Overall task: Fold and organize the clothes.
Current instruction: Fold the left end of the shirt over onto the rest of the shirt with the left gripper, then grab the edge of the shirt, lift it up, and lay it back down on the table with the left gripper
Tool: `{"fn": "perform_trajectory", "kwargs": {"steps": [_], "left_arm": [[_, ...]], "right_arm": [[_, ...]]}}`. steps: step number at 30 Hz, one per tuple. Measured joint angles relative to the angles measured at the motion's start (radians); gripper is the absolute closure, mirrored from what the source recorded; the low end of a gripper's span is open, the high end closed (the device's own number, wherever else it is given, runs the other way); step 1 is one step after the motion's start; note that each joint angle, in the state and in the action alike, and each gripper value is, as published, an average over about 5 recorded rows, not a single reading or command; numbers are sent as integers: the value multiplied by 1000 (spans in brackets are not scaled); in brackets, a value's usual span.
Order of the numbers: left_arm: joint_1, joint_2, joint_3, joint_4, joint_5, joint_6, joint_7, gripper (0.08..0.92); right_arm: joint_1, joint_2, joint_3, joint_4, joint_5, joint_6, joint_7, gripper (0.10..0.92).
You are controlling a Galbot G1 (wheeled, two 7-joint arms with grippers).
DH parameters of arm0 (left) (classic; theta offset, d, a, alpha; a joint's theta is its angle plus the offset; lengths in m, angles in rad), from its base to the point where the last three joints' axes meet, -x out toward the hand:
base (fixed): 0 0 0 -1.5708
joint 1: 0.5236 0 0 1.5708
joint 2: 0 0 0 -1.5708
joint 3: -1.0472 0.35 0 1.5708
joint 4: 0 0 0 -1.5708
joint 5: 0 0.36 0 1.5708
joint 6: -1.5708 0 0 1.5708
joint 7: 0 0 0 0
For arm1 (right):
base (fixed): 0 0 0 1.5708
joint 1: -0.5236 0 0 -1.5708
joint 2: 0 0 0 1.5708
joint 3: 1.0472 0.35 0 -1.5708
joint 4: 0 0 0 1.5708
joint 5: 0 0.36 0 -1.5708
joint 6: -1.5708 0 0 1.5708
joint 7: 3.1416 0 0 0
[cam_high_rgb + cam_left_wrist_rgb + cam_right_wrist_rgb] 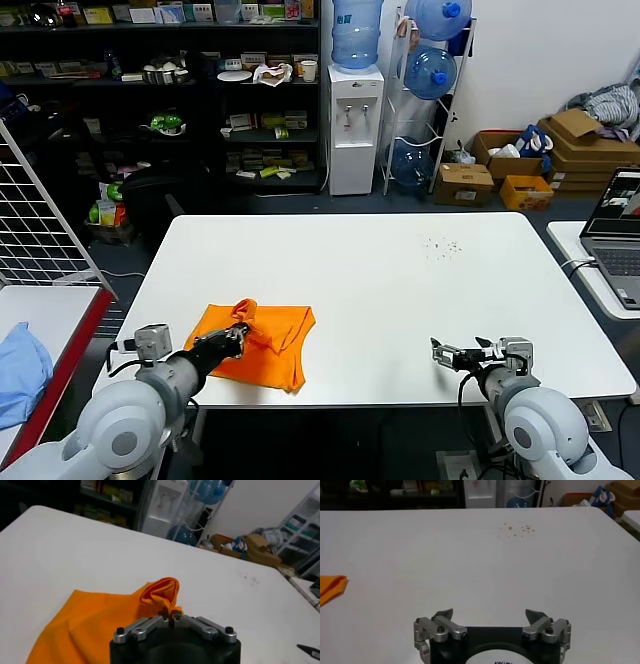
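Note:
The bright orange T-shirt (260,342) lies partly folded on the white table (400,290) near its front left corner. My left gripper (238,333) is shut on a bunched fold of the shirt and lifts it into a small peak. In the left wrist view the pinched fold (161,594) rises just beyond the closed left gripper (170,618). My right gripper (441,353) is open and empty above the table's front right part, far from the shirt. In the right wrist view the right gripper (489,615) faces bare table, with an orange shirt corner (331,587) far off at the edge.
A light blue garment (20,368) lies on a side table at the left, in front of a wire rack (40,220). A laptop (620,235) sits on a table at the right. Small dark specks (440,247) mark the table's far right. Shelves and a water dispenser (354,120) stand behind.

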Motion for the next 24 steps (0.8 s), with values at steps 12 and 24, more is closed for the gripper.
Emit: {"fn": "perform_trajectory", "kwargs": {"steps": [12, 24], "left_arm": [[-74, -91, 82, 104, 70, -5, 26, 776], [-63, -88, 55, 77, 55, 4, 32, 429]], "right_arm": [[8, 6, -8, -10, 1, 1, 0, 104], [16, 3, -16, -20, 1, 2, 0, 104]]}}
